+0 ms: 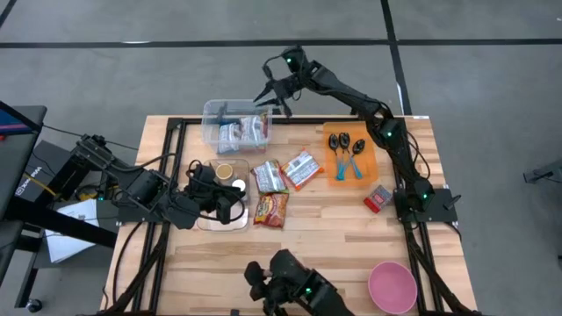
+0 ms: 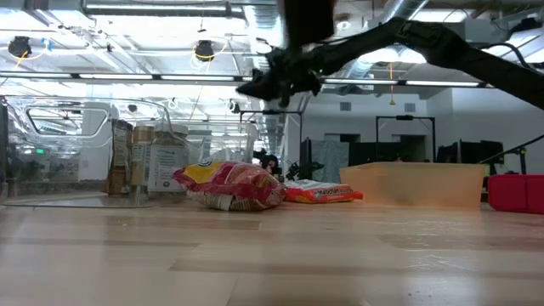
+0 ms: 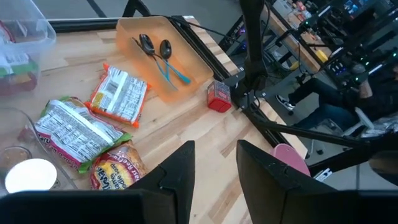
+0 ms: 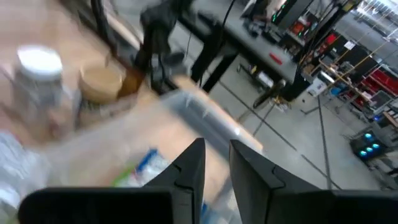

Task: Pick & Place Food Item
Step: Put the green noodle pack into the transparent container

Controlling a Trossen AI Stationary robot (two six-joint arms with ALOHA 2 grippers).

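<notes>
Nearest the front edge of the worktop, a pink bowl sits at the right corner, away from the food. Just beyond, at the left, the left pincer waits high over a clear glass dish holding two small jars; its fingers stand a narrow gap apart with nothing between them, so it looks parked rather than working.

Beside the dish lie the food packets still to be moved: a red and yellow snack bag, a green-edged white packet and an orange-edged one, all loose in the middle of the worktop within reach of either arm. To the right, an orange tray carries spoons, and a small red box rests near it.

Farthest back, a clear plastic bin already holds packets, so it appears to be the drop-off place. The right pincer hangs above the bin's right end, fingers slightly parted and empty, which suggests a packet has just been let go into the bin.
</notes>
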